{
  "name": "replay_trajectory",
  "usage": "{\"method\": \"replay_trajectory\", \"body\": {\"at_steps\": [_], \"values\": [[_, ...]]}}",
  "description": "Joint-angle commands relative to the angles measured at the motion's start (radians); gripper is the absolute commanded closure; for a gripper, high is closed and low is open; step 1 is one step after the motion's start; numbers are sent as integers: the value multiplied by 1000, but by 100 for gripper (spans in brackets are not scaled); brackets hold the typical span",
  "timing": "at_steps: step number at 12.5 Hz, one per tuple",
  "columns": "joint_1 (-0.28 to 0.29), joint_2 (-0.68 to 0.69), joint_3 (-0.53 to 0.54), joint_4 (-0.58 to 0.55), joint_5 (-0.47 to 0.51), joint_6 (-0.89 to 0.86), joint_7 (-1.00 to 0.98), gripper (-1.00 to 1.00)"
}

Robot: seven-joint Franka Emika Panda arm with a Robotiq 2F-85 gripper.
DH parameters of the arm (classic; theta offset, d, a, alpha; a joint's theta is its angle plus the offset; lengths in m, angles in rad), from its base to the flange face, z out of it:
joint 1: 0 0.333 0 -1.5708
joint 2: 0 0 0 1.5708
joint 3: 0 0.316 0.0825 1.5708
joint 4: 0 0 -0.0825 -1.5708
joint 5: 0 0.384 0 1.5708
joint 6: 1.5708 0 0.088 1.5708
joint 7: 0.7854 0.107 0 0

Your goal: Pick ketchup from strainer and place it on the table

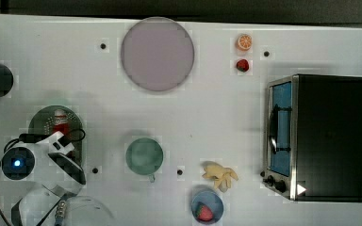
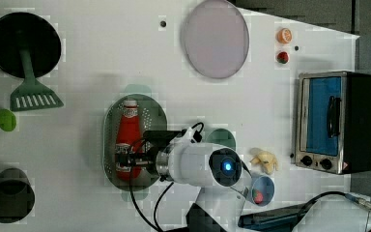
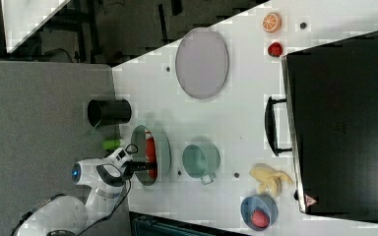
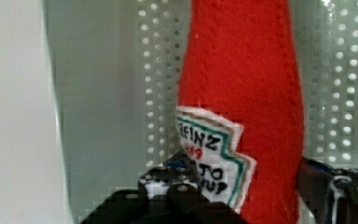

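Note:
The red ketchup (image 2: 127, 130) with a white cap lies lengthwise in the pale green strainer (image 2: 150, 115) on the white table (image 1: 217, 117), at the top view's left. My gripper (image 2: 125, 159) reaches in low over the bottle's label end. In the wrist view the ketchup (image 4: 242, 70) runs between the two dark fingers (image 4: 168, 191), which press against its sides at the white label, so the gripper (image 4: 242, 186) is shut on it. The bottle still rests on the strainer's holed bottom (image 4: 158, 70). The top view shows the ketchup (image 1: 61, 123) partly under my arm.
A teal cup (image 1: 144, 156) stands just right of the strainer in the top view, with a lilac plate (image 1: 157, 53) behind. A toaster oven (image 1: 320, 136), a banana (image 1: 220, 174) and a blue bowl (image 1: 207, 207) are further right. A green spatula (image 2: 29, 92) and a black cup (image 2: 9, 193) are at the left view's left.

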State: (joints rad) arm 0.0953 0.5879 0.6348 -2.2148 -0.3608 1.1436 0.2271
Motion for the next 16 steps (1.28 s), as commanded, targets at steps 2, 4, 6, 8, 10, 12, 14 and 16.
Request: {"method": "replay_trajectory", "body": {"at_steps": [2,4,6,8,10,12,14,16], "values": [[-16,-154,51,-19,26,-54,52,-22],[-41,-243,83,-16,105,-159,52,-22],[-66,-331,109,6,238,-279,42,-22],[-86,-404,109,44,350,-391,-50,-22],[-113,-458,93,90,404,-498,-172,-22],[-144,-496,62,143,419,-595,-265,-22],[-172,-515,18,197,419,-671,-330,-22],[-194,-524,-34,241,419,-716,-384,-22]]}}
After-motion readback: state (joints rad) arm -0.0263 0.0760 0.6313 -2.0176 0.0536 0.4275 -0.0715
